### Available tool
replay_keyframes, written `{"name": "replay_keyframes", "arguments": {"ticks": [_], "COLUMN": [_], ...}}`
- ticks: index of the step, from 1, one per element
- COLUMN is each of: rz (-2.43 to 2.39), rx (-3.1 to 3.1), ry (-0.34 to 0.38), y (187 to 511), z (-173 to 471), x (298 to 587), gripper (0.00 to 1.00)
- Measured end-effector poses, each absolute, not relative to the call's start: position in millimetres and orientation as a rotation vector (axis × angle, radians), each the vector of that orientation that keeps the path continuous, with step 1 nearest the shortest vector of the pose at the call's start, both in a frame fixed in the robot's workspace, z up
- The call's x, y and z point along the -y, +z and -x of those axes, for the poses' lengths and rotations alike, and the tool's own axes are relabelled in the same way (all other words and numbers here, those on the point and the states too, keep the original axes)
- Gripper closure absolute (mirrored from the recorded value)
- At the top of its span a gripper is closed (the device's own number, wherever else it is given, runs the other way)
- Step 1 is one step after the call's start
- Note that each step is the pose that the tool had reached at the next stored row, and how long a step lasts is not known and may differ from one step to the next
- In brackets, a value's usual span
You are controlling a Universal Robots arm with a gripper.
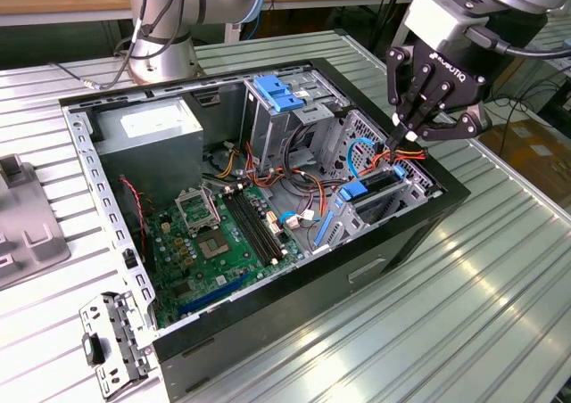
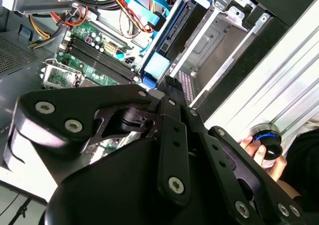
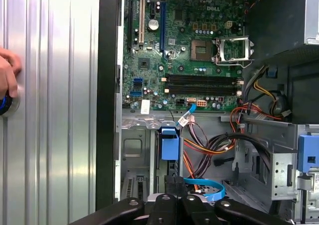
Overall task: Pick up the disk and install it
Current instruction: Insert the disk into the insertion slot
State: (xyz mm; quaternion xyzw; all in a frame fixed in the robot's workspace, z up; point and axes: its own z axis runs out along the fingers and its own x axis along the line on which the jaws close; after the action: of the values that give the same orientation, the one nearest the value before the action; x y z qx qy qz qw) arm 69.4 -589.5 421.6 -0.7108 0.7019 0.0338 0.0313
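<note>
Ribbed aluminium table [image 1: 500, 287] carries a black open-sided metal computer case [image 1: 294, 314] lying flat, and you will find the arm over the end of it toward the exterior view's right. Inside the case you can note a green motherboard [image 1: 219, 242], a big grey power-supply box with a white sticker [image 1: 152, 127] at the corner on the exterior view's left, and a blue plastic latch handle with finger slots [image 1: 278, 93] on top of the grey drive cage. The flat silver-black hard disk with blue plastic side rails [image 1: 376, 183] stands on edge in the drive bay against the case wall on the exterior view's right, with orange and blue cables running just beside it. In both wrist views its blue end tab [image 2: 160, 60] [image 3: 169, 145] faces the motherboard. Your black pincer [image 1: 406, 137] hangs directly over the bay, fingertips drawn narrow against each other just above the disk's upper edge. In both wrist views the tips [image 2: 172, 88] [image 3: 174, 182] sit close by the disk, and whether they touch it cannot be told. Outside the case, a person's hand [image 2: 259, 153] [image 3: 9, 70] rests on a round blue-and-black knob [image 2: 266, 140] on the table. A loose grey perforated metal bracket [image 1: 111, 345] lies on the table beside the case's near corner.
</note>
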Motion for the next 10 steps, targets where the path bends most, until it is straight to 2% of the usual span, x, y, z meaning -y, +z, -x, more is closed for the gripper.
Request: {"name": "replay_keyframes", "arguments": {"ticks": [10], "rz": [2.190], "rx": [-2.162], "ry": [0.103], "y": [419.0], "z": [-71.3], "x": [589.6], "gripper": [0.89]}}
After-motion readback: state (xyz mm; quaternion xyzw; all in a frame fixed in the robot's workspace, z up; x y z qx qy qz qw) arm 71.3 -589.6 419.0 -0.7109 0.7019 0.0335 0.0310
